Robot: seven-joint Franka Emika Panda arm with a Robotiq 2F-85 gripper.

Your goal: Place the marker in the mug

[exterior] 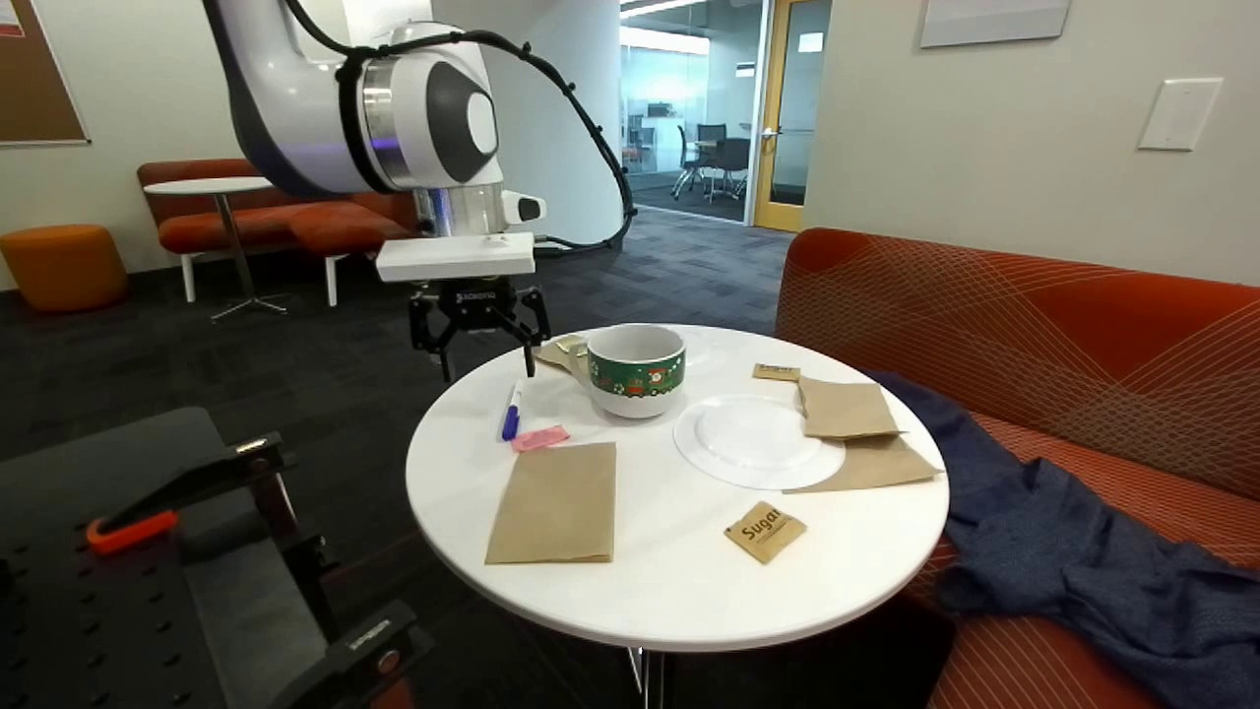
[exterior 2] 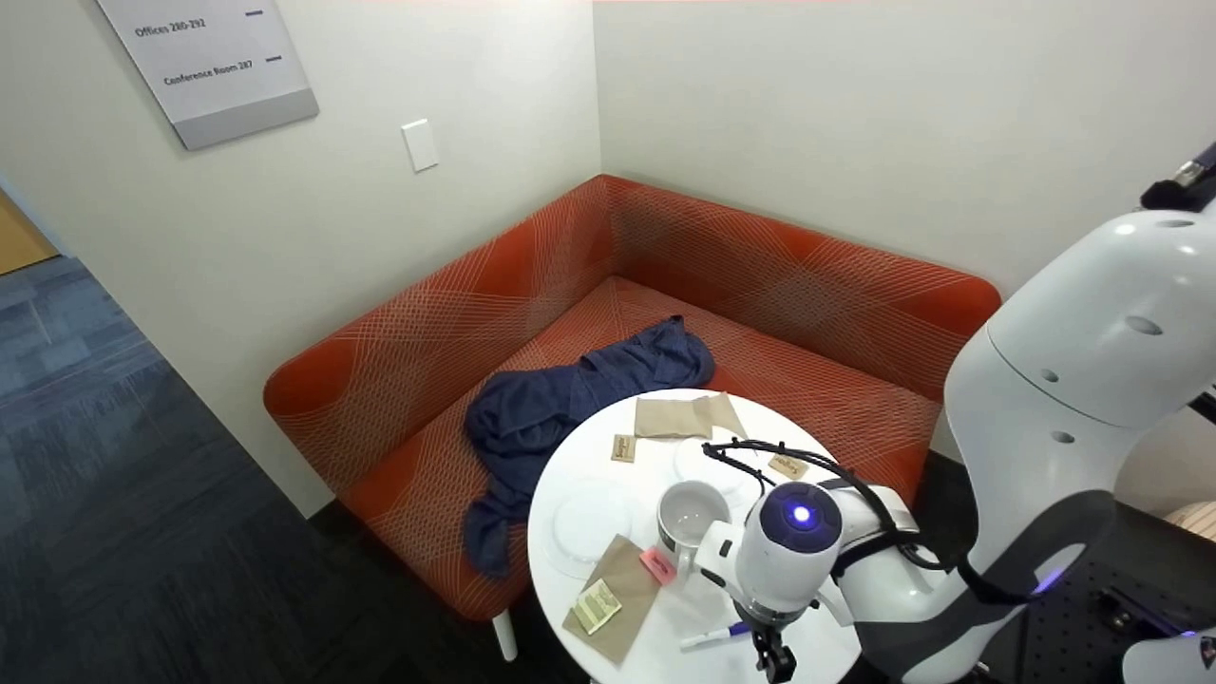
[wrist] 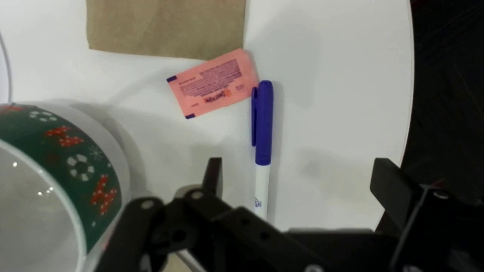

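Marker (wrist: 263,151) lies flat on the white table (exterior: 679,601), and near it the gripper (wrist: 297,166) stands wide — the two fingers (wrist: 393,189), one toward 9 o'clock and one toward 3 in the wrist view, have a broad gap between them, grip only air and look raised above the table. In an exterior view the arm (exterior: 315,128) reaches in from 11 o'clock, bends, and turns its wrist (exterior: 463,209) down, with the fingers pointing toward 6; a black cable (exterior: 596,138) loops off its 3 o'clock side. In an exterior view a violet light (exterior 2: 801,514) glows on the arm, which enters there from 3 o'clock. In the wrist view the marker shows within the gap, nearer the 9 o'clock finger; its blue-purple end points to 12, while its pale body runs toward 6 and passes out of sight behind the gripper. A pink packet (wrist: 213,85) lies at the marker's 11 o'clock, just beside that end — whether touching, I cannot tell. Past the packet, toward 11 o'clock, is brown paper (wrist: 166,26). The mug (wrist: 83,166) stands upright at the marker's 9 o'clock, apart from it, its green band in view. On the table in an exterior view, the marker (exterior: 512,412) lies near 10 o'clock and the mug (exterior: 640,374) between 11 and 12.
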